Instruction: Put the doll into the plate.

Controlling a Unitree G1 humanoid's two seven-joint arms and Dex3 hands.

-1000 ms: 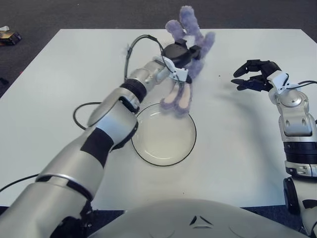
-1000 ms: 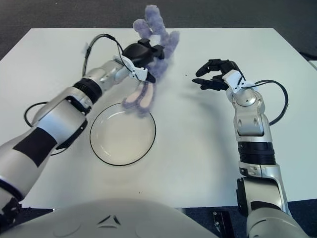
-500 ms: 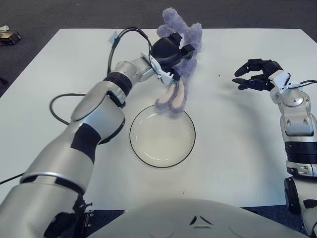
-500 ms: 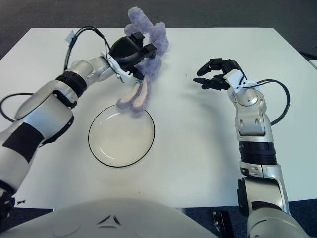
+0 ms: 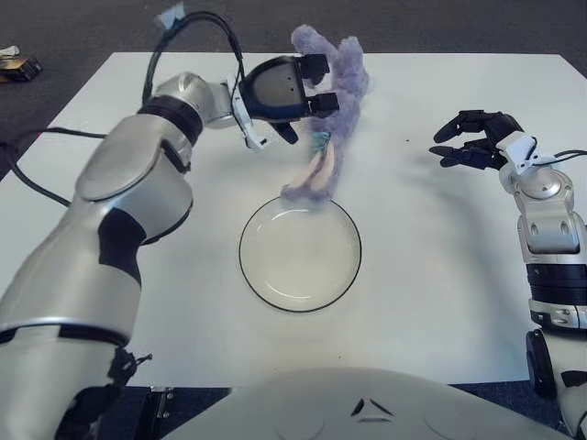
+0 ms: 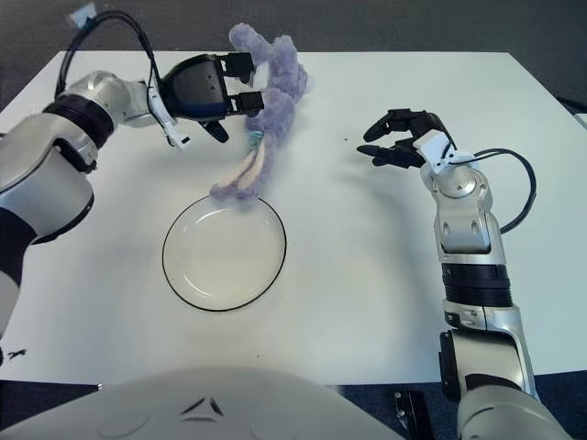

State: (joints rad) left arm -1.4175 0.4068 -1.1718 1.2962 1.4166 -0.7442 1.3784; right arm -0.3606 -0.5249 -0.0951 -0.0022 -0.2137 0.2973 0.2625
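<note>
tabletop (image 5: 431, 275): white, flat, spreading beneath and well beyond both hands.
floor (image 5: 55, 32): dark grey carpet, showing past the tabletop's far edge and corners, behind the hands.
small object (image 5: 16, 66): lying on the floor at the far left, well outside the left hand; too small to identify.

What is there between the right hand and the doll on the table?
Only bare white table lies between the right hand and the purple doll, which the left hand holds by the plate; the right eye view shows this.

Bright even light, faint shadows, sharp focus.
</note>
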